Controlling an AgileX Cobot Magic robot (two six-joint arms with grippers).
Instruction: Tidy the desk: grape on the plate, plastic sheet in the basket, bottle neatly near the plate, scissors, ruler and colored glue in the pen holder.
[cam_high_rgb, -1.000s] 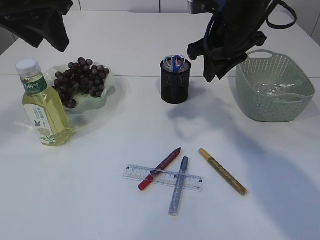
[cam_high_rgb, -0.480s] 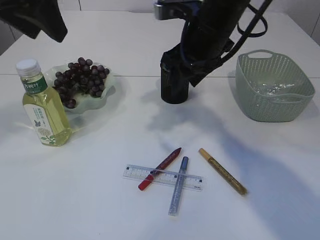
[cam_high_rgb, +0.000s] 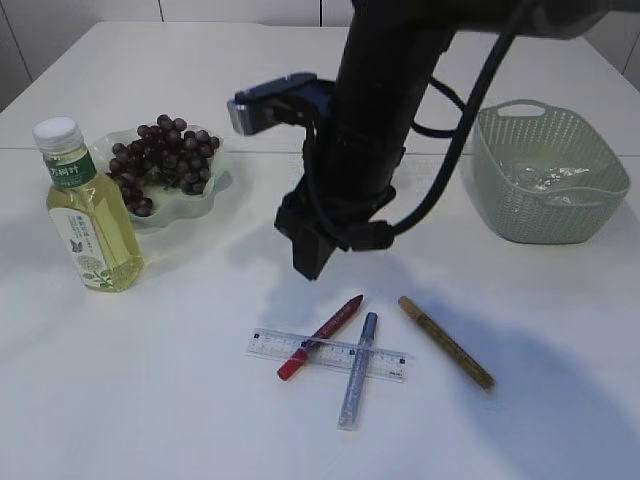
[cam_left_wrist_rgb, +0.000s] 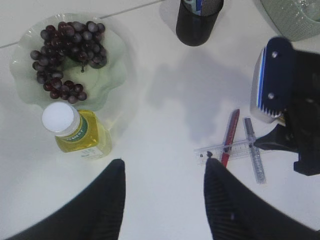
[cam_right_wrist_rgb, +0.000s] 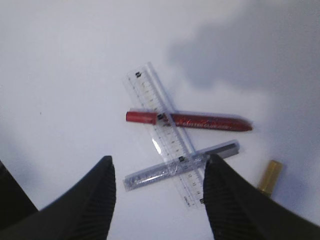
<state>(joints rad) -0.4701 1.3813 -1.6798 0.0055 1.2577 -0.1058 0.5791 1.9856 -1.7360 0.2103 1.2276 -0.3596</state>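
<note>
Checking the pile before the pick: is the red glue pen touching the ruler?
Touching. In the right wrist view the red glue pen lies straight across the clear ruler, overlapping it with no gap; the exterior view shows the same crossing.

Black mesh pen holder (cam_left_wrist_rgb: 199, 22) being cropped by top edge; gold glitter glue pen (cam_right_wrist_rgb: 270, 177) blurring, partly hiding behind right gripper finger.
</note>
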